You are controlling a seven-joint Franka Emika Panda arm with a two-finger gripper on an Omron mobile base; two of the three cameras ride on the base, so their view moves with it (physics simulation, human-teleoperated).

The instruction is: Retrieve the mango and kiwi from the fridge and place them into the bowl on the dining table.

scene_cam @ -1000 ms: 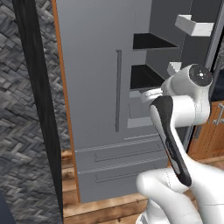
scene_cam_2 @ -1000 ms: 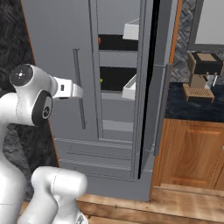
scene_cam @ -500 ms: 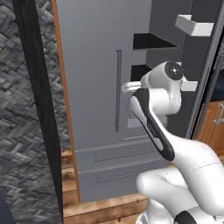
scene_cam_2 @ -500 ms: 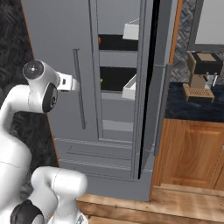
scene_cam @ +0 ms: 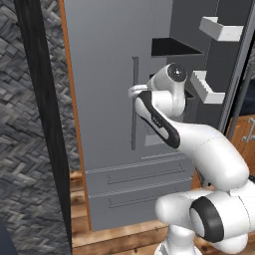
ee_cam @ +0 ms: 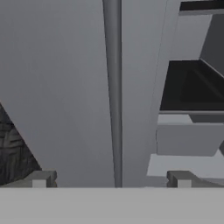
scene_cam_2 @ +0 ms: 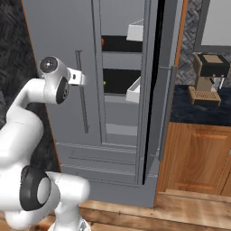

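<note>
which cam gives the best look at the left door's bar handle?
Hand view: the bar handle runs straight up the frame, lined up between the open gripper's fingertips. Left base view shows the handle partly behind the arm's wrist. Right base view shows it partly behind the gripper, thin and farther off.

Arm raised and bent, end effector [ee_cam: 111, 179] fingers wide apart.

The fridge [scene_cam: 104, 99] stands tall and matte grey, its left door shut, with a thin vertical bar handle [scene_cam: 134, 102] on it. Its right door [scene_cam_2: 160, 85] is swung open, showing dark shelves inside and white door shelves [scene_cam: 219, 29]. Two grey drawers [scene_cam: 144, 187] run across below the doors.
</note>
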